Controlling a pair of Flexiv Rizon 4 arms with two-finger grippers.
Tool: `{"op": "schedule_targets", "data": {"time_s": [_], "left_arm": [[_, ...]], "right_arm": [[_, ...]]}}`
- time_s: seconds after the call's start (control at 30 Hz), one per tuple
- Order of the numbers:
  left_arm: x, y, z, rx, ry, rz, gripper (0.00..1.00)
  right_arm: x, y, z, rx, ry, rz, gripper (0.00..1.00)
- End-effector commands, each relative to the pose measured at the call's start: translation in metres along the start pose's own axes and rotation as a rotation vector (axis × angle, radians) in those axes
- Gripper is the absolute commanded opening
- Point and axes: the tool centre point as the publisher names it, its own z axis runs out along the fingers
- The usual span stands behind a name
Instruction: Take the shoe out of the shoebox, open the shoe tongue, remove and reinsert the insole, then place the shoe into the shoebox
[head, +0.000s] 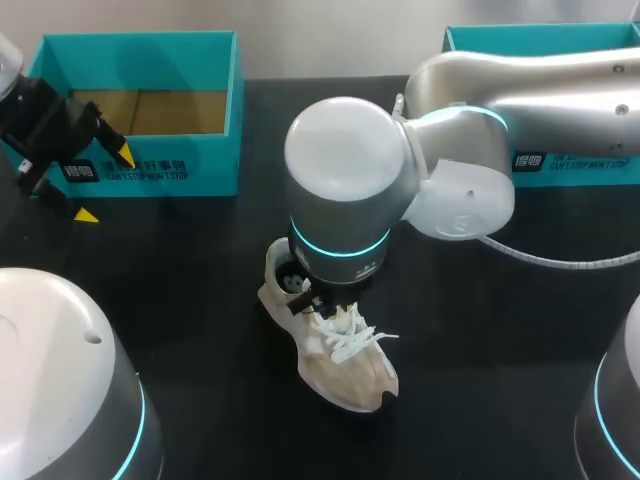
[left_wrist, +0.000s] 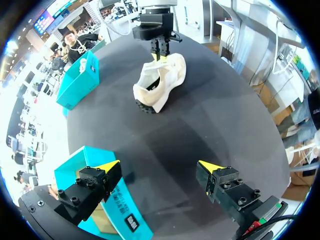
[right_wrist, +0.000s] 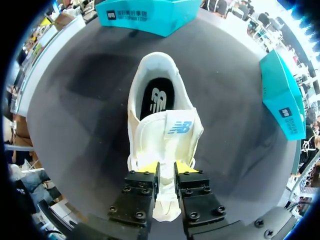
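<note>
Standing on the black table (head: 180, 300), outside both boxes, the cream shoe (head: 340, 370) keeps its black insole (right_wrist: 156, 100) inside; the right gripper (right_wrist: 166, 172) is clamped on the shoe tongue (right_wrist: 167, 132); the left gripper (head: 105, 185) hangs, fingers wide apart, just before the open teal shoebox (head: 150, 170), whose inside shows brown cardboard; a second teal box (head: 560, 40) sits at the far right.

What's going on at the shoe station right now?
The cream fabric sneaker is out of the teal cardboard shoebox and sits on the black table. The right gripper is shut on the white shoe tongue. The black insole is inside the shoe. The left gripper hangs open beside the shoebox, holding nothing.
</note>
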Motion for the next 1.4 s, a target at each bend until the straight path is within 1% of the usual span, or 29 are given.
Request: {"op": "schedule_targets", "data": {"time_s": [0.03, 0.17, 0.3, 0.33, 0.4, 0.5, 0.57, 0.6, 0.73, 0.87, 0.93, 0.97, 1.07, 1.17, 1.23, 1.27, 1.4], "left_arm": [[0.001, -0.001, 0.0, -0.004, 0.001, 0.0, 1.0], [0.001, -0.001, 0.0, -0.004, 0.001, 0.0, 1.0], [0.001, -0.001, 0.0, -0.004, 0.001, 0.0, 1.0], [0.001, -0.001, 0.0, -0.004, 0.001, 0.0, 1.0], [0.001, -0.001, 0.0, -0.004, 0.001, 0.0, 1.0], [0.001, -0.001, 0.0, -0.004, 0.001, 0.0, 1.0], [0.001, -0.001, 0.0, -0.004, 0.001, 0.0, 1.0], [0.001, -0.001, 0.0, -0.004, 0.001, 0.0, 1.0], [0.001, -0.001, 0.0, -0.004, 0.001, 0.0, 1.0], [0.001, -0.001, 0.0, -0.004, 0.001, 0.0, 1.0], [0.001, -0.001, 0.0, -0.004, 0.001, 0.0, 1.0], [0.001, -0.001, 0.0, -0.004, 0.001, 0.0, 1.0], [0.001, -0.001, 0.0, -0.004, 0.001, 0.0, 1.0], [0.001, -0.001, 0.0, -0.004, 0.001, 0.0, 1.0], [0.001, -0.001, 0.0, -0.004, 0.001, 0.0, 1.0], [0.001, -0.001, 0.0, -0.004, 0.001, 0.0, 1.0], [0.001, -0.001, 0.0, -0.004, 0.001, 0.0, 1.0]], "right_arm": [[0.001, 0.001, 0.014, 0.006, 0.035, -0.005, 0.19], [0.0, 0.007, 0.023, 0.013, 0.06, -0.02, 0.19], [0.007, 0.017, 0.037, 0.027, 0.089, -0.05, 0.18], [0.011, 0.02, 0.04, 0.04, 0.08, -0.06, 0.18], [0.016, 0.025, 0.045, 0.04, 0.081, -0.067, 0.19], [0.014, 0.03, 0.049, 0.035, 0.086, -0.055, 0.2], [0.013, 0.033, 0.051, 0.048, 0.065, -0.05, 0.19], [0.012, 0.035, 0.051, 0.042, 0.072, -0.05, 0.19], [0.007, 0.036, 0.049, 0.061, 0.049, -0.032, 0.19], [0.005, 0.03, 0.029, 0.046, 0.033, -0.024, 0.2], [0.007, 0.026, 0.016, 0.02, 0.03, -0.027, 0.22], [0.008, 0.024, 0.011, 0.019, 0.025, -0.027, 0.23], [0.012, 0.021, 0.002, 0.006, 0.024, -0.039, 0.25], [0.014, 0.02, 0.007, 0.017, 0.039, -0.046, 0.25], [0.015, 0.02, 0.013, 0.022, 0.053, -0.045, 0.25], [0.015, 0.02, 0.016, 0.012, 0.077, -0.046, 0.25], [0.013, 0.024, 0.031, 0.03, 0.084, -0.03, 0.23]]}}
